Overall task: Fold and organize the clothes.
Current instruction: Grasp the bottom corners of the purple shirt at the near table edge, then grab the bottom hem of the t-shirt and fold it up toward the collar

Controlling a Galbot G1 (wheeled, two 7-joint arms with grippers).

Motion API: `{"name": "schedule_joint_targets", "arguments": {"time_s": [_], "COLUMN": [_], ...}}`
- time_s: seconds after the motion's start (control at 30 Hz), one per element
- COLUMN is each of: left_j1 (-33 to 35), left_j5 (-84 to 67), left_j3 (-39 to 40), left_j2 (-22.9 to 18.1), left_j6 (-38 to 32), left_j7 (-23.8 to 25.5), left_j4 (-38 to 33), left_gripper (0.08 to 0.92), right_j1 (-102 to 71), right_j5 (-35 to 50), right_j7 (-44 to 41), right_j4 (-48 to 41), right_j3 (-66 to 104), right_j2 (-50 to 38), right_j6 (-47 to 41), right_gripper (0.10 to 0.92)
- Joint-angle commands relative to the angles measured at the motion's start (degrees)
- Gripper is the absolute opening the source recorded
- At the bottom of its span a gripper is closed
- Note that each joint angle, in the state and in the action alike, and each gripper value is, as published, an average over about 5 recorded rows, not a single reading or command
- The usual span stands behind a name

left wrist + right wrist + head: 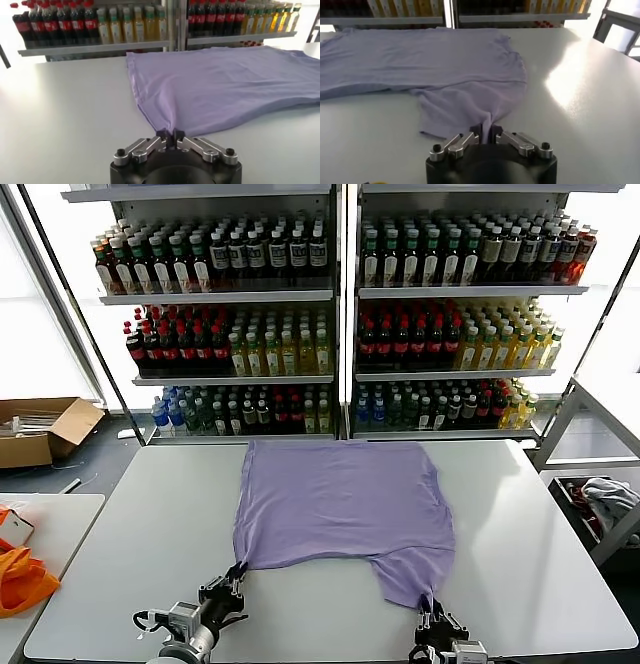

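Lavender T-shirt (340, 504) lies flat in the middle of the tabletop (520, 564), its near corners pinched by the left gripper (236, 576) and the right gripper (430, 609), probably for folding it upward.

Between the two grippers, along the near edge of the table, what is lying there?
Only bare table, seen in the head view. The left gripper and right gripper each pinch a near end of the lavender T-shirt, whose hem runs along the left side.

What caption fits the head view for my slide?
Both grippers, left and right, pinch the near corners of a lavender T-shirt lying on the grey table.
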Motion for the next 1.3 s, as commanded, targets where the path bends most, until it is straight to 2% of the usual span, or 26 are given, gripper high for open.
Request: {"name": "schedule_joint_targets", "arguments": {"time_s": [0.03,0.23,0.47,0.6,0.9,1.3], "left_j1": [0.0,-0.8,-1.9,-3.2,-7.9,-20.4], "left_j5": [0.1,-0.7,-4.2,-5.1,-6.6,-6.3], "left_j3": [0.1,-0.6,-2.5,-3.1,-2.4,2.6], "left_j2": [0.0,-0.9,-1.7,-1.8,-1.7,-1.1], "left_j6": [0.1,-3.3,-6.6,-8.3,-9.2,-9.1], "left_j7": [0.0,-0.2,-1.1,-1.2,-1.0,-1.8], "left_j4": [0.1,-0.9,-5.4,-5.2,-1.7,11.9], "left_gripper": [0.092,0.088,0.087,0.087,0.087,0.087], "right_j1": [-0.2,1.6,5.6,8.6,18.5,30.8], "right_j5": [0.0,-0.6,-2.0,-3.3,-8.7,-10.7], "right_j7": [-0.1,-2.3,-4.7,-5.5,-5.5,-6.7], "right_j4": [0.6,1.7,1.8,0.1,-7.6,-21.1], "right_j3": [-0.2,0.6,1.9,2.8,2.4,1.1], "right_j2": [-0.2,0.2,1.0,1.6,4.3,3.8], "right_j6": [0.3,2.8,5.9,7.7,10.3,8.3], "right_gripper": [0.12,0.12,0.12,0.12,0.12,0.12]}}
